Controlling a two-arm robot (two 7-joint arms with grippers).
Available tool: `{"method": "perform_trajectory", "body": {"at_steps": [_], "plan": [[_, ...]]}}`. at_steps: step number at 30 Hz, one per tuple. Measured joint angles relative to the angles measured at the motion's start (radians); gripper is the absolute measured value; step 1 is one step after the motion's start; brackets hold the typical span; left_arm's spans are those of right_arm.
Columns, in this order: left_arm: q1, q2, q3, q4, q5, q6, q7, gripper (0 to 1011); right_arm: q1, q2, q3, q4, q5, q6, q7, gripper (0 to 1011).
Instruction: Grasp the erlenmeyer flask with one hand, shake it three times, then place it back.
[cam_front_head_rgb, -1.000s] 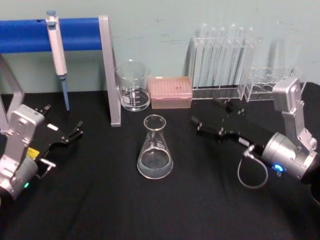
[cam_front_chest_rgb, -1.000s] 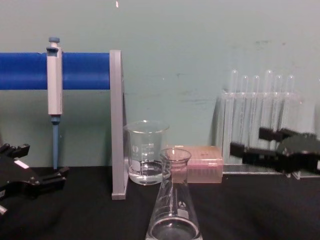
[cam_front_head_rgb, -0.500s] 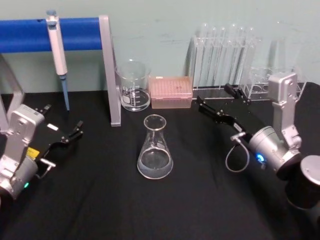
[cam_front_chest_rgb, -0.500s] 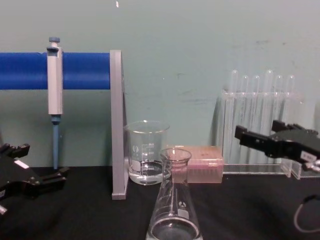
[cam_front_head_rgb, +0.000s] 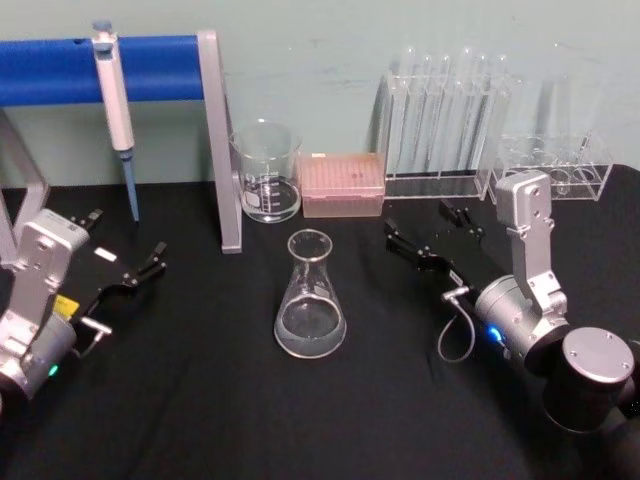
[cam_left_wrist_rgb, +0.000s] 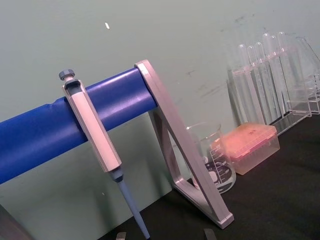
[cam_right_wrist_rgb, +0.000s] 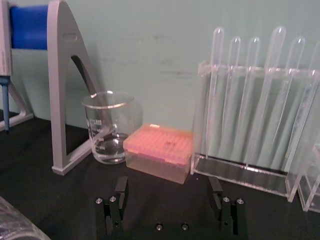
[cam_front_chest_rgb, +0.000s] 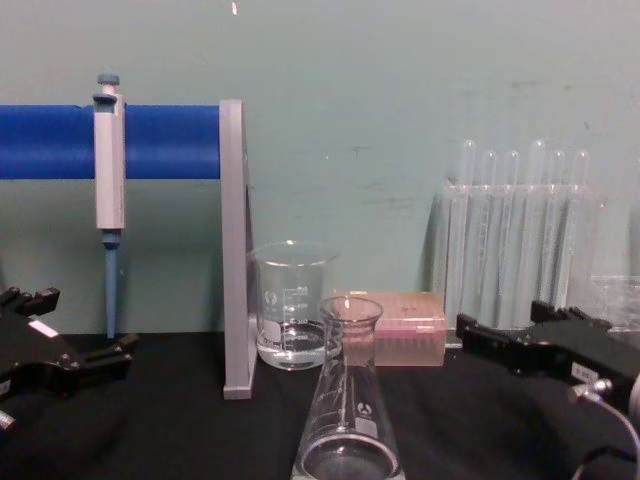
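One erlenmeyer flask (cam_front_head_rgb: 311, 300) stands mid-table; right gripper (cam_front_head_rgb: 432, 238) (jaws wide, empty) beside it; one beaker (cam_front_head_rgb: 266, 172) behind.

My head camera looks down on the table; chest looks level; both share the erlenmeyer flask (cam_front_head_rgb: 311, 297) centrally.

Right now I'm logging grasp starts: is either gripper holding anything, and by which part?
Nothing is held. The right gripper is open, off to the right of the erlenmeyer flask; the left gripper is open at the table's left.
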Motion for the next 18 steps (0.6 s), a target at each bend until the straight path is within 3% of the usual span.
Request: {"method": "perform_trajectory", "body": {"at_steps": [18], "plan": [[0.000,0.000,0.000,0.000,0.000,0.000,0.000,1001,0.005,-0.016,0.008,0.035,-0.040,0.027,0.010,1000]]}}
